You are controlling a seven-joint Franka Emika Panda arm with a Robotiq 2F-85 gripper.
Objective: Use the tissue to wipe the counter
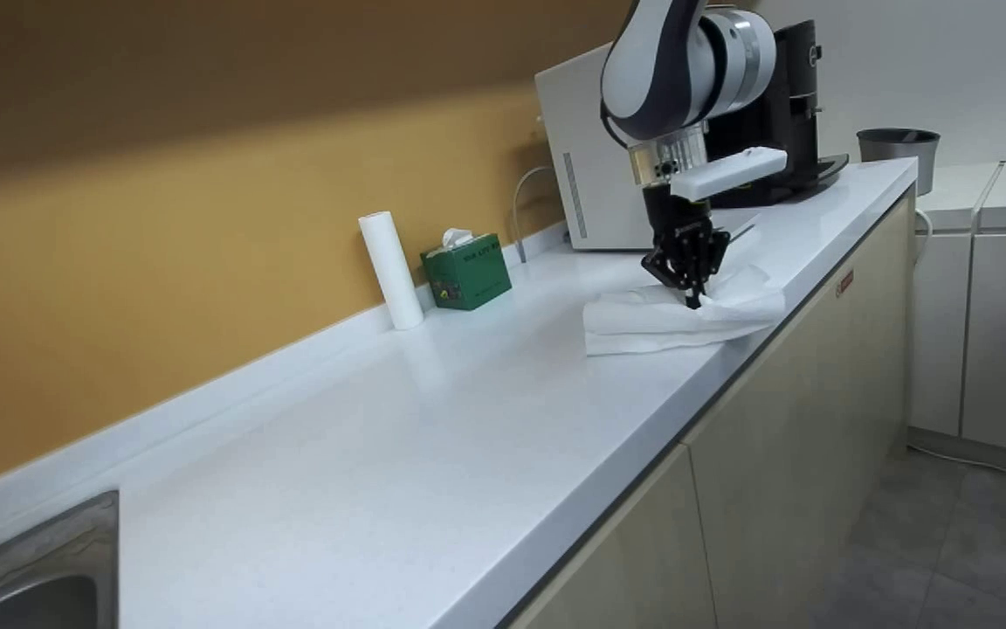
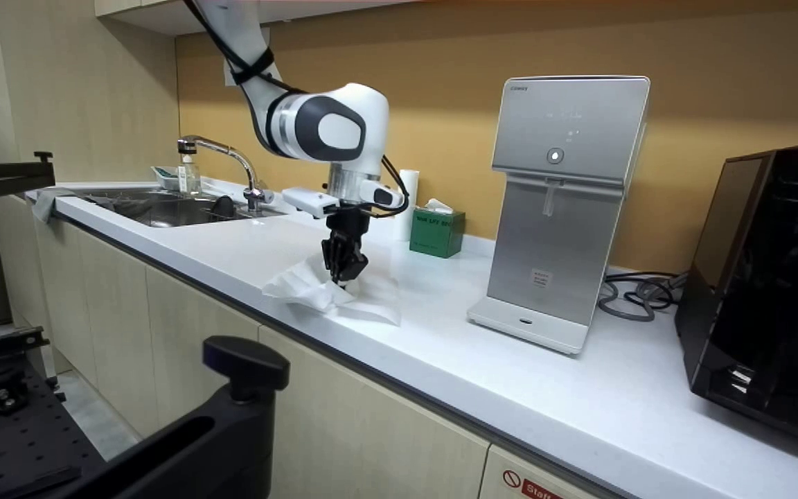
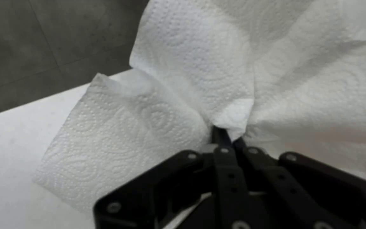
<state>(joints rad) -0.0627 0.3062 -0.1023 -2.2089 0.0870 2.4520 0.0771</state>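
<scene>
The tissue (image 1: 643, 330) is a white, crumpled, embossed paper sheet, pinched up near its middle. It lies spread on the white counter (image 1: 363, 472) close to the front edge, and also shows in an exterior view (image 2: 371, 305). My gripper (image 1: 693, 299) points down onto it, with the fingertips at counter height. In the wrist view the fingers (image 3: 229, 138) are shut on a gathered fold of the tissue (image 3: 195, 63). One part of the sheet reaches to the counter's edge, with the grey floor beyond. The fingertips themselves are partly hidden by the paper.
A green tissue box (image 1: 470, 273) and a white upright cylinder (image 1: 393, 273) stand along the wall. A silver-white dispenser (image 2: 558, 229) and a black machine (image 2: 766, 305) stand further along the counter. A sink (image 1: 108, 533) with a faucet (image 2: 233, 154) lies at the opposite end.
</scene>
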